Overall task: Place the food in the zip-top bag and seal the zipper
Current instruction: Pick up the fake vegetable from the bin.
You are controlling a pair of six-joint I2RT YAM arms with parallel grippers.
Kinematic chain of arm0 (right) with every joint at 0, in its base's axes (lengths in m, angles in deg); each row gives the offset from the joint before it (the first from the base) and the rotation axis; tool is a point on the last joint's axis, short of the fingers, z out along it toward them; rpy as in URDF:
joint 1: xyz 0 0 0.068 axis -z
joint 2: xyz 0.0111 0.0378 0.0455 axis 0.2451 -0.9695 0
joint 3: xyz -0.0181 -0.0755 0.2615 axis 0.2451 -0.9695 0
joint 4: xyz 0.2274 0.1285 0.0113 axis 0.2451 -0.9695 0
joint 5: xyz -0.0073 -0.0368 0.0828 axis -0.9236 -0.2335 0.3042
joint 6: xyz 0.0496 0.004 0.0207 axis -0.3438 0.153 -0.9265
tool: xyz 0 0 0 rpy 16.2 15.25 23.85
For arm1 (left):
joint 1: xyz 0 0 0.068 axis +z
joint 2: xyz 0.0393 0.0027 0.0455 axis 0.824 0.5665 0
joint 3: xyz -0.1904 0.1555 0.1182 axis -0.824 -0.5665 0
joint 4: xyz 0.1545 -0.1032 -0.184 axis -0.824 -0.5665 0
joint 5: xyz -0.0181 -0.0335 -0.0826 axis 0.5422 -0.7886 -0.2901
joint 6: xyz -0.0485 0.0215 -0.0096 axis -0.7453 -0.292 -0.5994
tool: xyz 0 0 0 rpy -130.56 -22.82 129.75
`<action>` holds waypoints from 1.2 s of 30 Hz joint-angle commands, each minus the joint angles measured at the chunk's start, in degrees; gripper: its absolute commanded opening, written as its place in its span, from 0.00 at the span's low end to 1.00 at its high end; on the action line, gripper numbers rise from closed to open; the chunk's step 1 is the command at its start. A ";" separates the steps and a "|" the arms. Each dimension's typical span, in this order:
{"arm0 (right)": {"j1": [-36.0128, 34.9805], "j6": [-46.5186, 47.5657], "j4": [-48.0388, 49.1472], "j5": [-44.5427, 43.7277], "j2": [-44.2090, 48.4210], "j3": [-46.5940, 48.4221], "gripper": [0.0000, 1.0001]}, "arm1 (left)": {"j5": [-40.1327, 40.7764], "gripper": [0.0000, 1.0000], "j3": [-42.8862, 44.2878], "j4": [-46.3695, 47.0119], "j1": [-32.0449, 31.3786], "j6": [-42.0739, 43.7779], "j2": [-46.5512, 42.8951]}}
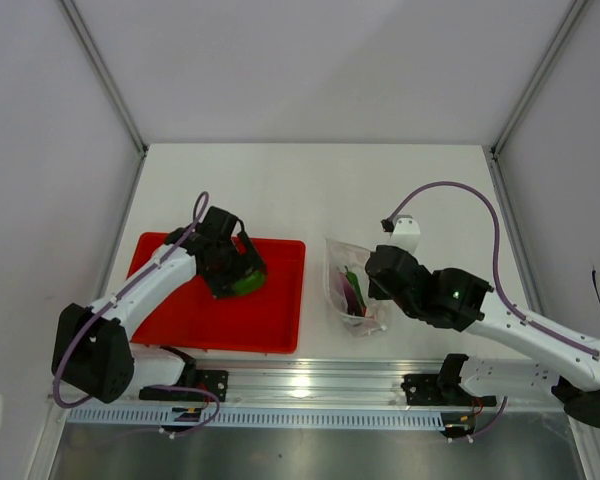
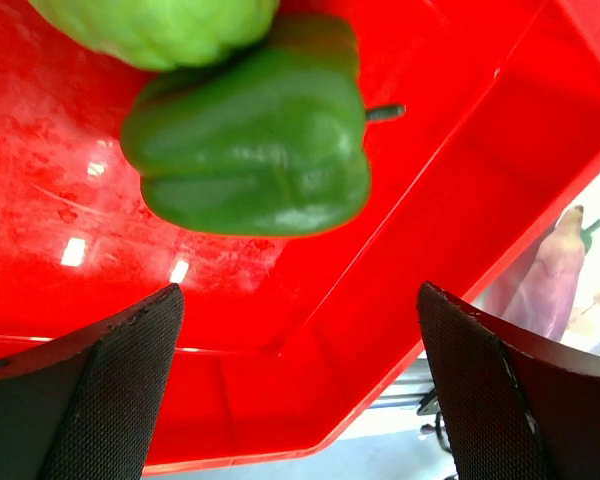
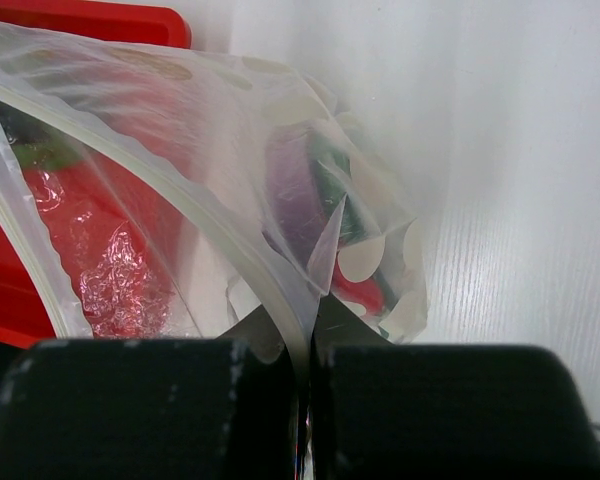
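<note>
Two round green vegetables lie on the red tray (image 1: pixel 220 320): a dark green one (image 2: pixel 250 150) and a paler one (image 2: pixel 160 25) behind it, touching. In the top view they show as one green patch (image 1: pixel 248 281). My left gripper (image 2: pixel 300 385) (image 1: pixel 238 268) hangs open just above them, holding nothing. The clear zip-top bag (image 1: pixel 348 290) (image 3: pixel 130 200) stands right of the tray. My right gripper (image 3: pixel 308 350) (image 1: pixel 373 276) is shut on its rim by the pale zipper strip (image 3: pixel 180 190), and the mouth gapes. Inside lie a purple eggplant (image 3: pixel 295 190), a red chili (image 3: pixel 360 290) and a green pepper (image 3: pixel 332 185).
The tray's raised right wall (image 2: pixel 460 200) lies between the green vegetables and the bag. White side walls close in the table on the left, the right and the back. A metal rail (image 1: pixel 310 385) runs along the near edge between the arm bases.
</note>
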 commanded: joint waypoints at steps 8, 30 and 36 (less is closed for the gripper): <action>0.19 -0.46 -0.30 -1.44 1.42 0.47 0.00 | -0.06 0.99 0.24 3.74 4.52 0.29 3.49; 0.19 -0.46 0.14 -1.18 0.72 0.12 0.00 | 3.37 1.00 1.56 5.50 5.75 0.64 12.29; 0.19 -0.46 0.14 -1.18 0.72 0.12 0.00 | 2.76 0.94 0.60 7.51 5.93 2.31 10.36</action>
